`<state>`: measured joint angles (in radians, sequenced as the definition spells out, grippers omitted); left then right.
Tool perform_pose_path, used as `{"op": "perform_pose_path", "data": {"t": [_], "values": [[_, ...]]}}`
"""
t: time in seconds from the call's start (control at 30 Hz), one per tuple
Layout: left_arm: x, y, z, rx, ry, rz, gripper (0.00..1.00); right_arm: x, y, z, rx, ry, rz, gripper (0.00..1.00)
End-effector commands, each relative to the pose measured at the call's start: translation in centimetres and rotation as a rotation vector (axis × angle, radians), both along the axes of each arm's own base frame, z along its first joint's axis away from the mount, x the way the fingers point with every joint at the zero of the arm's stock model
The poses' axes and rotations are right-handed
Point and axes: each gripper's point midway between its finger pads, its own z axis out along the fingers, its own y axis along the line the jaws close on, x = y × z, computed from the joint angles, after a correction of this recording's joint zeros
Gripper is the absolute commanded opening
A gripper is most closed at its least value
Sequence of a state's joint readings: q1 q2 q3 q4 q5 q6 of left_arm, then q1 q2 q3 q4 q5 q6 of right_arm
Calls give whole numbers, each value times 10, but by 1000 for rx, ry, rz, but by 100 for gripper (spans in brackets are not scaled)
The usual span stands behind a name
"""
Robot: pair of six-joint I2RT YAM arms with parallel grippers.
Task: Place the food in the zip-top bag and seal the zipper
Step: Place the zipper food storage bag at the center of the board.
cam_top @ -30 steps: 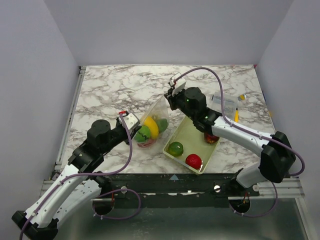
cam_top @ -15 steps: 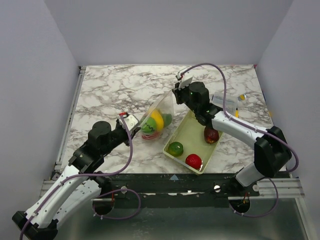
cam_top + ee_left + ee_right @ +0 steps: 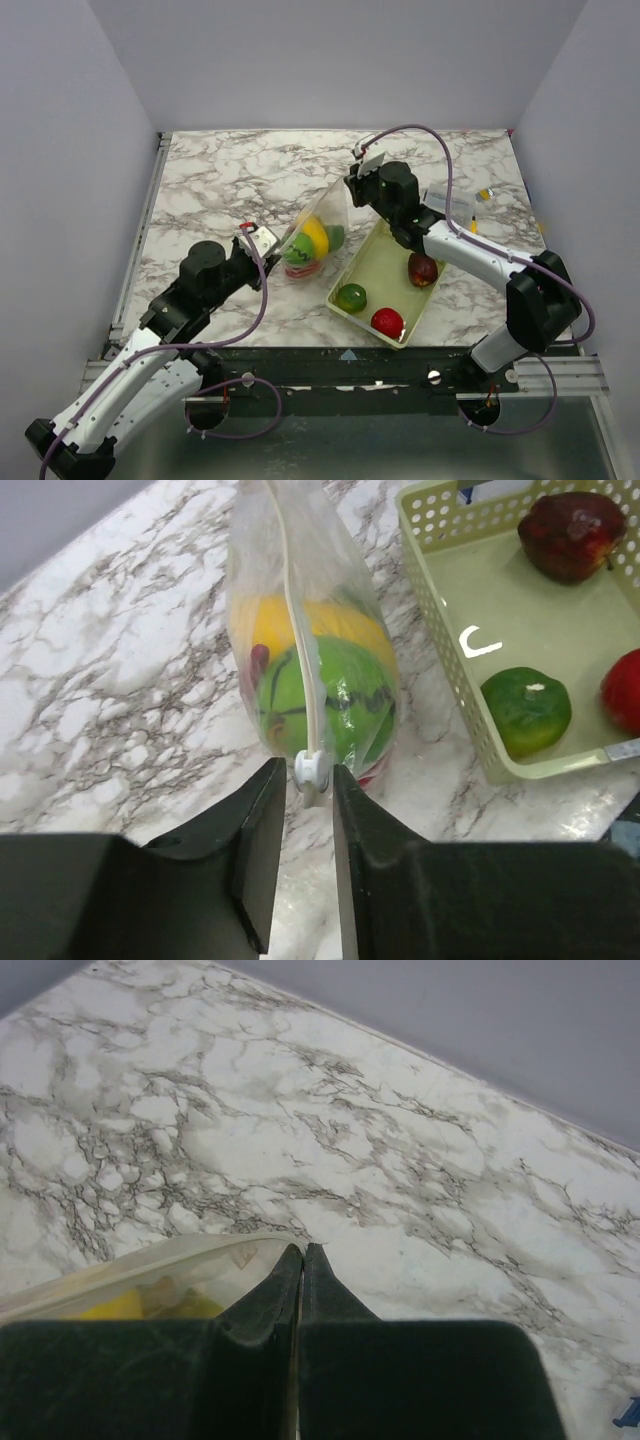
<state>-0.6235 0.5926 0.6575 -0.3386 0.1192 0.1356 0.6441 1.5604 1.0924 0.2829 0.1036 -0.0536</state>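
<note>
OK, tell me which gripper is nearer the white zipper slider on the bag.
Left. The left gripper has the zipper slider between its fingers; the right gripper pinches the far corner of the bag.

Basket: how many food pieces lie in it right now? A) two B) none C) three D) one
C: the basket holds a dark red piece, a green piece and a red piece.

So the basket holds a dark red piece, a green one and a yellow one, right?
No: the basket holds a dark red piece, a green piece and a bright red piece, not yellow; the top external view shows it.
</note>
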Motion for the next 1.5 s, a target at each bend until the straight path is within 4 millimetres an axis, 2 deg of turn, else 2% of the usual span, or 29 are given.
{"op": "perform_pose_path", "data": {"t": [0.0, 0.03, 0.07, 0.1, 0.23, 0.37, 0.53, 0.93, 1.27, 1.47], "values": [[16, 19, 7, -7, -26, 149, 38, 11, 2, 5, 10, 1, 2, 0], [19, 24, 11, -8, -41, 185, 40, 12, 3, 3, 13, 13, -2, 0], [22, 31, 15, -10, -58, 227, 47, 14, 4, 2, 19, 20, -8, 0], [25, 39, 18, -20, -73, 276, 70, 15, 5, 1, 25, 26, -11, 0], [30, 69, 29, -39, -136, 434, 74, 25, 9, -5, 26, 46, -32, 0], [30, 97, 38, -90, -188, 577, 87, 38, 12, -14, 54, 91, -86, 0], [25, 108, 48, -148, -240, 609, 88, 54, 17, -29, 69, 139, -150, 0], [22, 98, 50, -153, -243, 537, 88, 96, 40, -59, 113, 188, -219, 0], [21, 91, 51, -177, -239, 503, 88, 133, 46, -83, 127, 176, -334, 0], [20, 91, 52, -180, -243, 501, 88, 146, 54, -105, 97, 199, -338, 0]]}}
